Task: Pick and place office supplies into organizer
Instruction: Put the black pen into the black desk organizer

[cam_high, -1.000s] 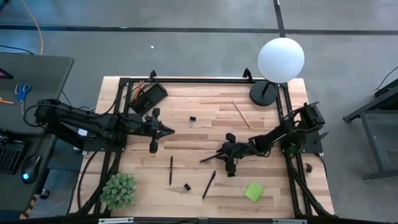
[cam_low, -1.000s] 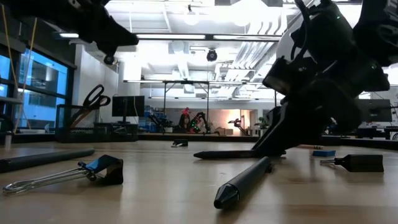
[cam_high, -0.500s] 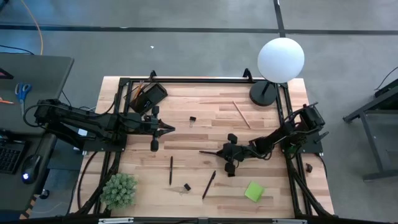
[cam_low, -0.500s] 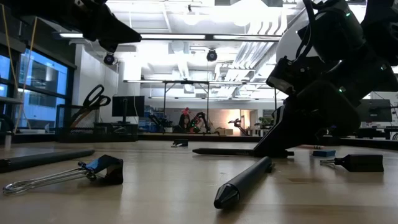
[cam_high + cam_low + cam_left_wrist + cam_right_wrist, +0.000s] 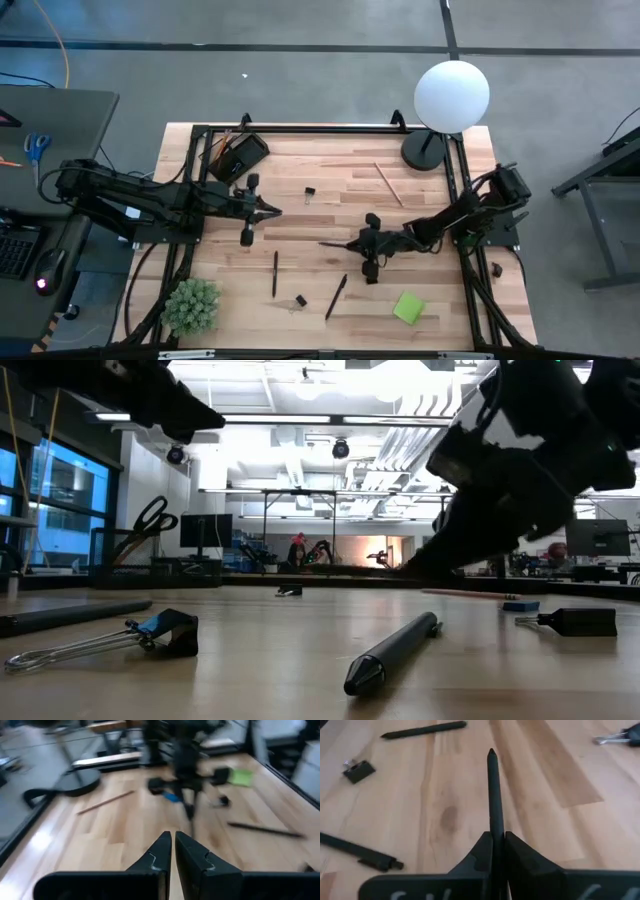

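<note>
Centrally, right gripper (image 5: 497, 840) pinching slim black pen (image 5: 493, 790) above bare wooden tabletop (image 5: 330, 205), left gripper (image 5: 172, 842) pressed together, black rectangular organizer tray (image 5: 243, 155) near far-left table corner.

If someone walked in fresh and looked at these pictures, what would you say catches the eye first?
Probably the big white globe lamp at the far right corner of the wooden table. Next, the right gripper near the table's middle, shut on a slim black pen that sticks out past its fingertips, above the wood. The left gripper is shut on nothing, near the small black organizer tray at the far left corner.
</note>
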You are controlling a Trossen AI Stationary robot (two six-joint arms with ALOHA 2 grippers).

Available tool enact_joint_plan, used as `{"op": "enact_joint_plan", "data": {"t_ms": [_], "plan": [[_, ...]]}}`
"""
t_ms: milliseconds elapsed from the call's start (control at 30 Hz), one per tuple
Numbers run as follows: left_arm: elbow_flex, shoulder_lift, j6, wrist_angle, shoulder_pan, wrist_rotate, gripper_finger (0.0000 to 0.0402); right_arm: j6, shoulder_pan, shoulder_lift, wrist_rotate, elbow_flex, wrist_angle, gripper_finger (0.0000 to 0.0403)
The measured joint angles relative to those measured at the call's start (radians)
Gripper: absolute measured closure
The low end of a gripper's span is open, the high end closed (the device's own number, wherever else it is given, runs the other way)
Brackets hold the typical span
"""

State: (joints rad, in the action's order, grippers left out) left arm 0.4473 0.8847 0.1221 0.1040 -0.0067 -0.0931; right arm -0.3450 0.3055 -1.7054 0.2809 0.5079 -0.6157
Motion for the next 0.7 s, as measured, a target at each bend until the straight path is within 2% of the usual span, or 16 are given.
{"op": "enact_joint_plan", "data": {"t_ms": [133,267,333,433,700], "plan": [[0.0,0.055,0.068,0.028,-0.001,0.146,0.0387,-0.07,-0.036,0.096,-0.011,0.0,0.137,0.0387],[0.0,0.129,0.076,0.141,-0.001,0.186,0.0387,-0.124,-0.084,0.182,-0.037,0.052,0.365,0.0387],[0.013,0.172,0.087,0.188,-0.001,0.158,0.0386,-0.124,-0.103,0.202,-0.05,0.127,0.488,0.0387],[0.072,0.229,0.113,0.142,-0.001,0.103,0.0367,-0.123,-0.119,0.198,-0.051,0.277,0.691,0.0387],[0.221,0.393,0.113,0.0,-0.036,-0.076,0.0264,-0.062,-0.129,0.134,-0.052,0.658,1.008,0.0386]]}}
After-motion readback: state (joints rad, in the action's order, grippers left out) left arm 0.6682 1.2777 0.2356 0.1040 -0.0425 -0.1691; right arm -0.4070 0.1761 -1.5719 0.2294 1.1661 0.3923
